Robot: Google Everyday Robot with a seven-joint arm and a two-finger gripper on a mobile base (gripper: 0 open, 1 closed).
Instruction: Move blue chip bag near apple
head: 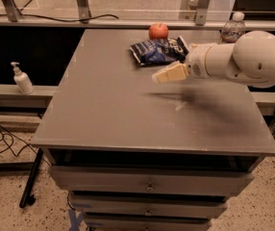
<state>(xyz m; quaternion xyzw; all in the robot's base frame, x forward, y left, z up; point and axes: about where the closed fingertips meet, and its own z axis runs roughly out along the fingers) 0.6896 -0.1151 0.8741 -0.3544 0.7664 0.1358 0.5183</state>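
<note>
The blue chip bag [156,51] lies flat on the far part of the grey table [128,114], dark navy with white lettering. The apple [158,31] stands just behind it at the table's back edge, a small gap away. My gripper [162,75] hangs above the table just in front of the bag, its cream tip pointing left. It is apart from the bag and holds nothing. The white arm [253,59] reaches in from the right.
A clear plastic water bottle [232,29] stands at the back right corner behind the arm. A white soap dispenser [22,79] sits on a ledge left of the table. Drawers [149,184] are below the tabletop. Cables lie on the floor at left.
</note>
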